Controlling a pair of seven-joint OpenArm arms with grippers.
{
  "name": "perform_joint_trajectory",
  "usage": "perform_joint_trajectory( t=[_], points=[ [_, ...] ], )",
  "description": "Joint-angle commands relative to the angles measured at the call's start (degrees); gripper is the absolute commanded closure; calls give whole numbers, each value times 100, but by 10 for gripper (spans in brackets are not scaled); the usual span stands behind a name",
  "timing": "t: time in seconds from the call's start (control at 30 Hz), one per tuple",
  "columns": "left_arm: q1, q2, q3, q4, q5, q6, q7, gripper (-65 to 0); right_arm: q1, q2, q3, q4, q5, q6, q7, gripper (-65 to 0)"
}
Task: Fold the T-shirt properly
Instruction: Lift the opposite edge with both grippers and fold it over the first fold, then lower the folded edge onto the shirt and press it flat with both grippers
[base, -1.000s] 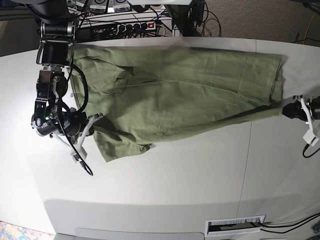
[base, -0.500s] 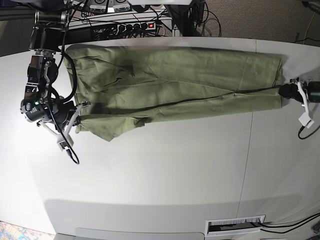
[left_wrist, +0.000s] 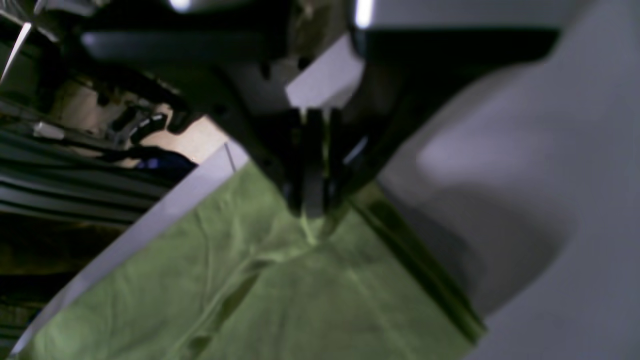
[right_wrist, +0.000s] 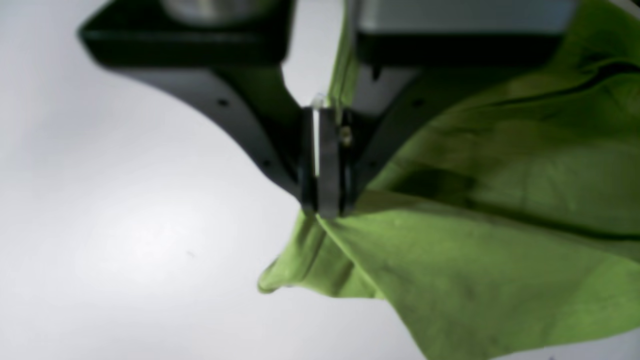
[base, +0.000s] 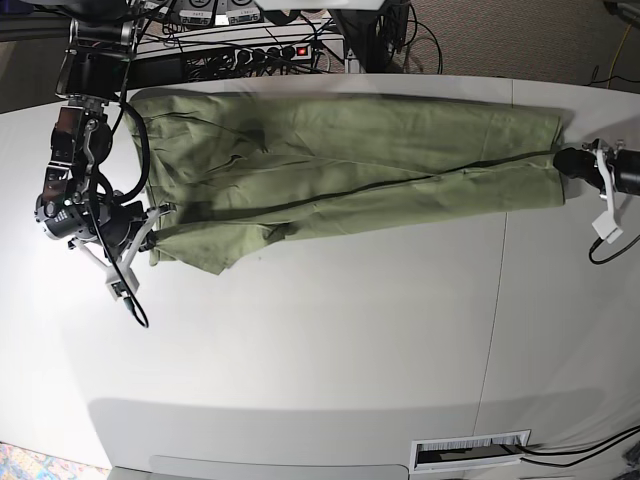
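The sage-green T-shirt (base: 340, 160) lies stretched across the far half of the white table (base: 330, 330), its near layer lifted and pulled taut between both arms. My left gripper (base: 562, 160), at the base view's right, is shut on the shirt's right edge; in its wrist view the black fingers (left_wrist: 310, 195) pinch the green cloth (left_wrist: 280, 300). At the base view's left my right gripper (base: 152, 222) is shut on the other end of that fold. Its wrist view shows the jaws (right_wrist: 325, 200) clamped on a bunched corner of fabric (right_wrist: 450, 240) hanging just above the table.
Behind the table's far edge sit a power strip (base: 270, 52) and tangled cables (base: 400, 30). A white slotted vent (base: 470, 450) lies at the near edge. A cable (base: 125, 290) dangles from the right arm onto the table. A seam (base: 495, 300) runs across the tabletop.
Both grippers have carried the shirt's near edge away from the table's front toward the far side, folding it over lengthwise. The shirt now forms a narrower, tauter band.
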Motion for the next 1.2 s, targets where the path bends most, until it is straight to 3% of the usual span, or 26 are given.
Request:
perform_joint_trajectory(
  t=[0.0,0.23,0.8,1.0,1.1,1.17],
  points=[
    [-57,-190,-61,55,-154,16,20,0,116,98,48,101,-52,7,127,0],
    [186,-240,-61,55,-154,16,63,0,118,98,48,101,-483,-2,337,0],
    [400,-350,-59,63,-154,16,295,0,-138,98,48,98,-501,2,63,0],
    [400,-348,-59,63,-154,16,-144,0,-138,96,48,98,-496,4,44,-23],
    [398,-348,-59,63,-61,16,-407,-200,-136,98,48,101,-354,4,101,-149],
    [398,-348,-59,63,24,16,-492,-240,-136,96,48,101,-175,2,210,-204]
  ],
)
